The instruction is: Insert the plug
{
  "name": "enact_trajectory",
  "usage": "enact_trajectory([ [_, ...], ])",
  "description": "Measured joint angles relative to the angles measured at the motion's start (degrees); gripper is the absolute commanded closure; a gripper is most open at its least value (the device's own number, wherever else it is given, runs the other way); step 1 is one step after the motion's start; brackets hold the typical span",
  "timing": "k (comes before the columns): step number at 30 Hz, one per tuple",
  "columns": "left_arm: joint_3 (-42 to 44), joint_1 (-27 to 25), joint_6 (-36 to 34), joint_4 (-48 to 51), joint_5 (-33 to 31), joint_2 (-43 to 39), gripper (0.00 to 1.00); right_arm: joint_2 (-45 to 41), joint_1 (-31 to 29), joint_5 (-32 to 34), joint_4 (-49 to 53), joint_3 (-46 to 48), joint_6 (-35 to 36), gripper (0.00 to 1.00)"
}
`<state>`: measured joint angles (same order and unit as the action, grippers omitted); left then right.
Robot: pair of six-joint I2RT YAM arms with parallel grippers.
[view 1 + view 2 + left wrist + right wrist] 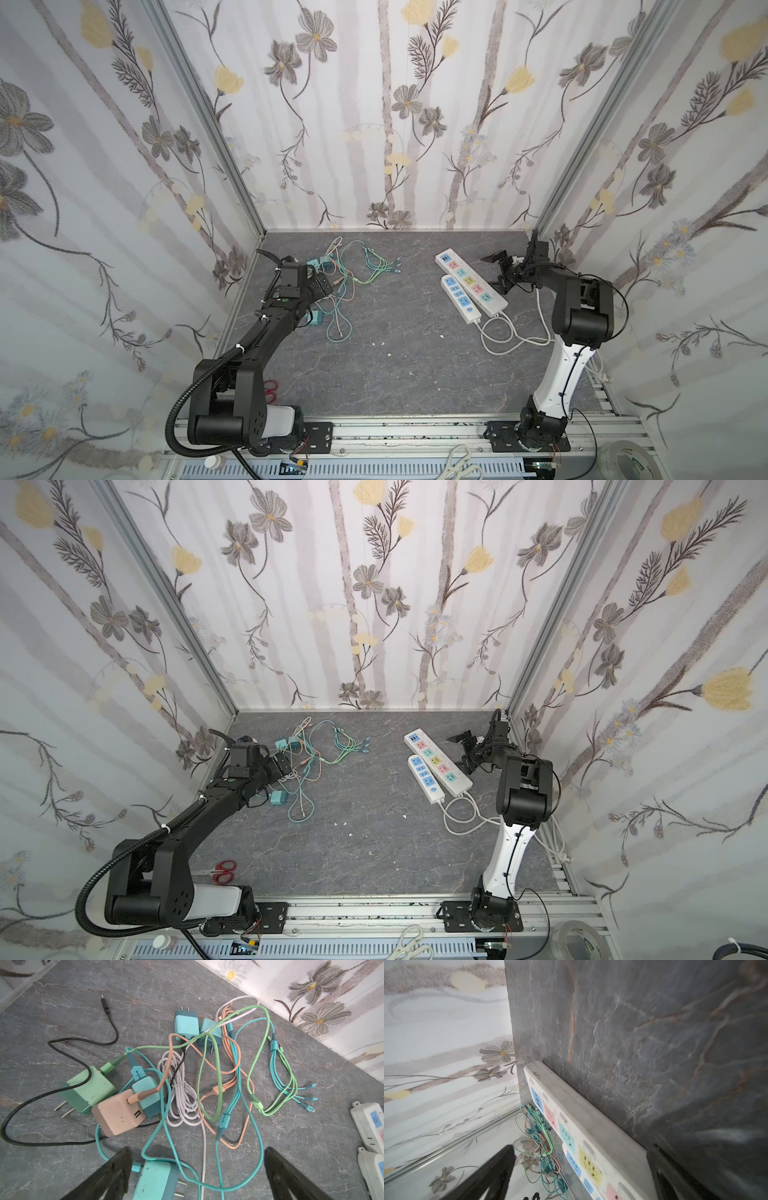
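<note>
Several charger plugs lie in a tangle of coloured cables [226, 1076] at the back left of the table. A teal plug [154, 1180] with two prongs lies between the fingers of my left gripper [197, 1152], which is open and holds nothing. In both top views this gripper [322, 286] hovers over the tangle. A green plug [89, 1088], a pink plug [118, 1112] and three more teal plugs [186, 1024] lie further off. Two white power strips, a long one [471, 281] and a short one [460, 300], lie at the back right. My right gripper [500, 272] stands open just right of the long strip [583, 1118].
The strips' white cords [507, 336] loop towards the right arm's base. Red scissors [224, 871] lie by the left arm's base. A bundled white cord and a tape roll [627, 459] sit on the front rail. Flowered walls close in three sides.
</note>
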<state>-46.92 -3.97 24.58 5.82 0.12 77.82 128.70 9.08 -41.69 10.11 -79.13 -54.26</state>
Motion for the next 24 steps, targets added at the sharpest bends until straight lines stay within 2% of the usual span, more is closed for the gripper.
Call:
enact_trajectory([
  [5, -1.4, -1.7, 2.0, 3.8, 0.4, -0.1, 0.0, -0.3, -4.5, 0.1, 3.9, -0.7, 5.0, 0.01],
  [11, -6.2, -7.5, 3.4, 9.3, 1.7, 3.6, 0.0, -0.3, -11.2, 0.9, 9.3, -1.6, 12.2, 0.01],
  [19, -18.7, -16.0, 3.6, 17.1, 3.1, 14.6, 0.0, -0.5, -20.5, 3.5, 15.0, -3.0, 19.3, 0.01],
  [24, -25.3, -20.9, 2.4, 19.9, 3.2, 21.0, 0.0, -5.3, -22.2, 6.9, 16.5, -1.9, 20.9, 0.01],
])
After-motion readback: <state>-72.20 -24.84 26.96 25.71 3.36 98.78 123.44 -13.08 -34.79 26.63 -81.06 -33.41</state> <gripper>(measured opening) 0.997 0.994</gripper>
